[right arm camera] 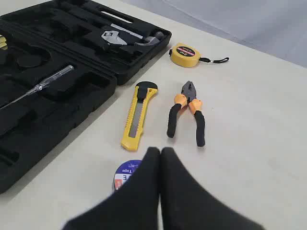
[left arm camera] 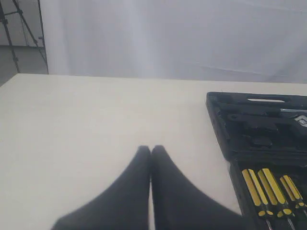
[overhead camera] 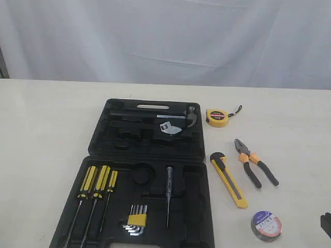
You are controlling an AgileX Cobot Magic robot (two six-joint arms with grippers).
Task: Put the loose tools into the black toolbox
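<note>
Exterior view, from the left: a bare stretch of pale worktop [overhead camera: 41,134], then the black toolbox [overhead camera: 199,206] lying open, its two halves flat, one behind the other. In the near half, three yellow-handled screwdrivers [overhead camera: 98,181] sit side by side in their recesses, then the hex key set [overhead camera: 136,217], then a slim clear-handled tester [overhead camera: 168,194]. A hammer [overhead camera: 178,118] lies across the far half.

All four loose tools rest on the worktop to the right of the case, outside it. The yellow tape measure [overhead camera: 217,118] is farthest back, just beside the far half's corner. The yellow-black utility knife [overhead camera: 228,180] lies at an angle near the case's right edge. The orange-black handled pliers [overhead camera: 253,163] are just to its right, apart from it, with their handles spread. The dark tape roll [overhead camera: 266,226] lies flat at the front.

Left wrist view: the left pincer [left arm camera: 151,149] is closed, its fingertips pressed together and holding nothing, over bare worktop to the left of the case.

Right wrist view: the right pincer [right arm camera: 159,152] is likewise closed and empty. Its fingers cover part of the tape roll; they are well above it, not touching it.
</note>
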